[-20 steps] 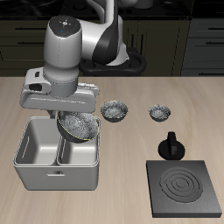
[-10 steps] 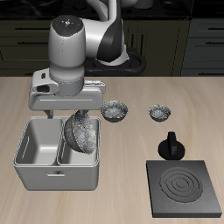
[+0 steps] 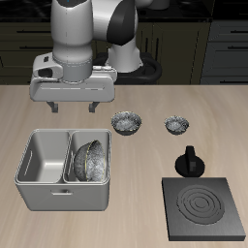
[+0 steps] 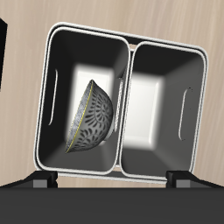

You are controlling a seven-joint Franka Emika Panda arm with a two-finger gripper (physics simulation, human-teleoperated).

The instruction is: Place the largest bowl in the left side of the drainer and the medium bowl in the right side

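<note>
Exterior view, items logged against the drainer (image 3: 39, 184) as my landmark:
- The drainer: light grey basin with two deep compartments split by a wall, near the table's front edge.
- The largest bowl (image 3: 88, 161): inside the drainer, in the compartment nearer the black plate. I read it as tipped on its side, leaning against a wall, speckled inside facing sideways. The other compartment holds nothing I can see.
- The gripper (image 3: 75, 106): above the drainer, well clear of its rim, touching nothing. Both fingers hang apart with nothing between them, so I log the jaws as spread and unloaded.
- The medium bowl (image 3: 127, 122): upright on the table, just beyond the drainer's back corner, outside it.
- The smallest bowl (image 3: 175, 123): upright, farther from the drainer along the same line, past the medium bowl.
- A black knob-like item (image 3: 189, 162): on the table to the right of the drainer, beside the black plate.
- The black plate (image 3: 204, 207): flat square with rings, well apart from the drainer, near the front edge.

Wrist view:
- The drainer (image 4: 127, 51): both compartments seen from above.
- The largest bowl (image 4: 94, 118): on edge in one compartment, its back resting toward the dividing wall, rim facing that compartment's outer wall.
- The fingertips (image 4: 41, 181): dark at the frame's border, set wide apart.
</note>
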